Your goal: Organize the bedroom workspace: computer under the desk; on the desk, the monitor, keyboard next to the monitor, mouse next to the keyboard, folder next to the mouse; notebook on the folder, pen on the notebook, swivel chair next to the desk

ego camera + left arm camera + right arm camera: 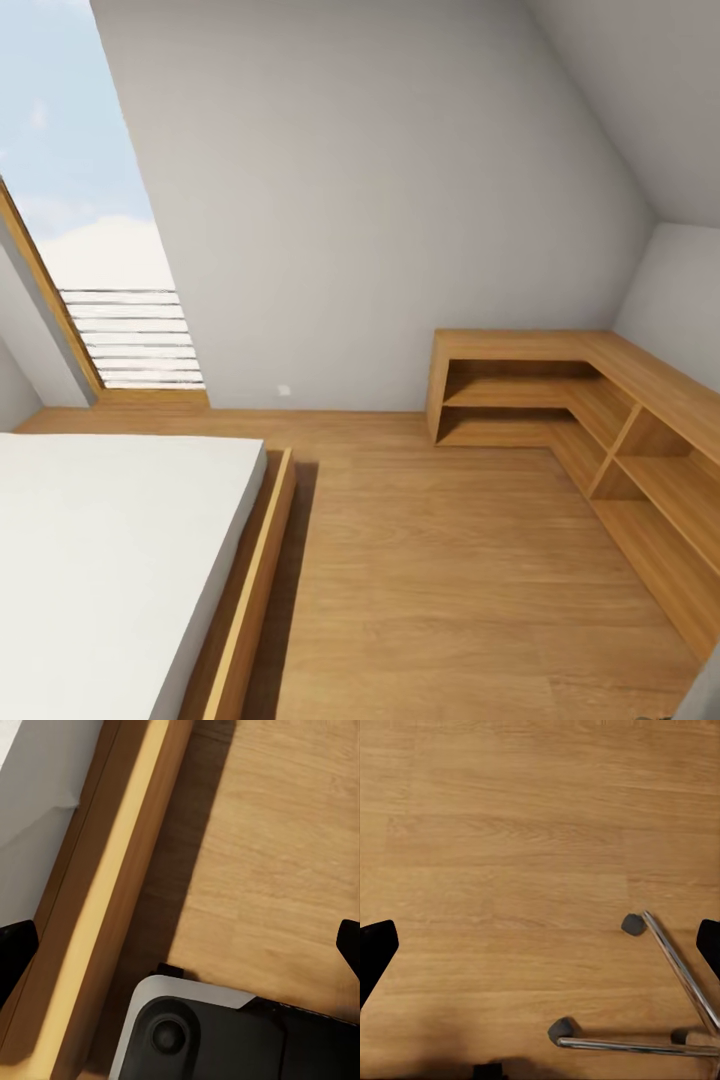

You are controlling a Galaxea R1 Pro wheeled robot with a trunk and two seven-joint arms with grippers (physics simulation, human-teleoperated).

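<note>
Wooden floor is stretching ahead of you between bed and corner shelf. Both hands are hanging spread and empty. Right hand is hovering over the swivel chair base; driving blind risks clipping its castors or the bed frame.

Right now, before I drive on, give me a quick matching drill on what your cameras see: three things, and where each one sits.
Things:
1. bed
2. shelf unit
3. window

Places in the head view:
A. far left wall
B. right corner
C. near left

Pairs: 1-C, 2-B, 3-A
</note>
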